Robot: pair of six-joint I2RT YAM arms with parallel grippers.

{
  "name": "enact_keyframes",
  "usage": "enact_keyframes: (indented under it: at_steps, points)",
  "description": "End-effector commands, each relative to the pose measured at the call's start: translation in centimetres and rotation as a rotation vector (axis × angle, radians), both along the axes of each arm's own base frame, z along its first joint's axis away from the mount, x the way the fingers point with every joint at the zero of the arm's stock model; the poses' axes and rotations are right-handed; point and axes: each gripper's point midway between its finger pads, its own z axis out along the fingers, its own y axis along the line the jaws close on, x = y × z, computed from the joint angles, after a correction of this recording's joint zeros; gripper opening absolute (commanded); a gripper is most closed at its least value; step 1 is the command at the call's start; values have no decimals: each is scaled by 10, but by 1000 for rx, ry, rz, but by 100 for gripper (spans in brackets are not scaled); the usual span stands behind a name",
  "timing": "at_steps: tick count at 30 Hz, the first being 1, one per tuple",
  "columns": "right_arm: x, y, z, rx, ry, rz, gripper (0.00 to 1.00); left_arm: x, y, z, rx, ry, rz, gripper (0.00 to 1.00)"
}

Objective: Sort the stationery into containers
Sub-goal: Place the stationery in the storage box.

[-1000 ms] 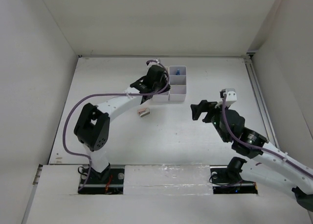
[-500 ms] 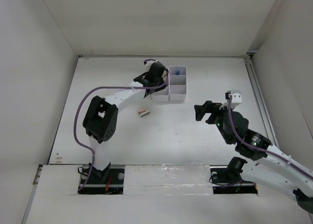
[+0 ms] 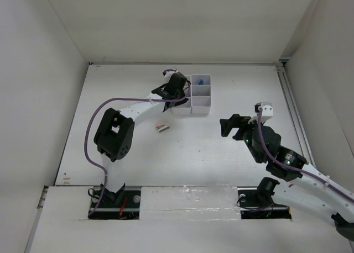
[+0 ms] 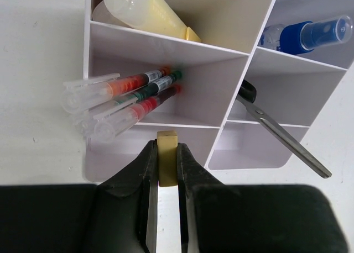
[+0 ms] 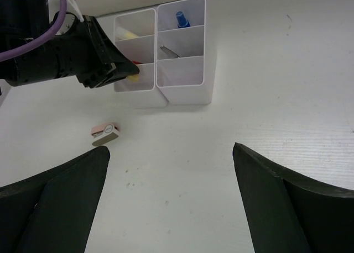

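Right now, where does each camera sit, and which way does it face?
Top external: above and behind the bases, looking down on the table; shows left arm and right arm, left fingers at the white compartment block.
Left wrist: behind its own fingers, shut on a yellow eraser, facing the block's pens and scissors.
Right wrist: behind the open right fingers, facing across the table to the block and left fingers.
Shared: top and right wrist show the pink stapler on the table; all three show the block.
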Motion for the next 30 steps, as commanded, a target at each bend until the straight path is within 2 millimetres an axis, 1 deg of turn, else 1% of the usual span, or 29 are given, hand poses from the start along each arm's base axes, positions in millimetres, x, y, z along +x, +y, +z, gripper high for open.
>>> enact_keyframes:
  at_steps: [1,5,8,9,10,11,12,13,14,16,17,19,23,24,25,27,28,29,30]
  points:
    - [0,-2,13,33,-26,-17,99,-1,-1,6,-22,-12,9,0]
    - [-1,-1,13,34,-24,-8,99,-3,0,2,-17,-4,9,0]
    - [-1,-1,13,34,-24,-8,99,-3,0,-7,-6,11,9,0]
    - [-1,-1,13,34,-24,-8,99,-3,0,-7,-6,11,9,0]
    - [-1,-1,8,27,-19,-8,99,-1,-1,-3,-11,3,9,0]
    - [-1,-1,8,27,-19,-8,99,-1,-1,-8,-6,11,9,0]
    - [-1,-1,8,27,-19,-8,99,-1,-1,-8,-6,11,9,2]
    - [-1,-1,8,27,-19,-8,99,-2,-2,-8,-11,15,3,8]
    - [-1,-1,8,27,-19,-8,99,-4,-1,-12,-6,22,3,12]
    - [-1,1,8,28,-17,1,99,-4,-1,-12,-6,22,3,18]
    - [-1,1,8,28,-17,1,99,-4,-1,-12,-6,22,3,23]
    - [-1,1,8,28,-17,1,99,-2,-2,-8,-11,15,3,24]
    - [-2,0,10,36,-23,1,99,-2,-2,-8,-11,15,3,25]
    - [-3,1,10,28,-23,11,99,-2,-2,-3,-16,7,3,25]
    - [-3,1,10,28,-23,12,99,-3,-4,-3,-22,11,-5,25]
    - [-3,1,10,28,-23,12,99,-4,-6,9,-43,-3,-14,25]
    - [-3,2,10,29,-22,21,99,-3,-7,10,-49,-11,-15,25]
    - [-3,3,12,36,-27,21,99,-2,-9,22,-68,-27,-22,28]
    - [-3,4,12,37,-26,30,99,-5,-13,29,-76,-38,-31,28]
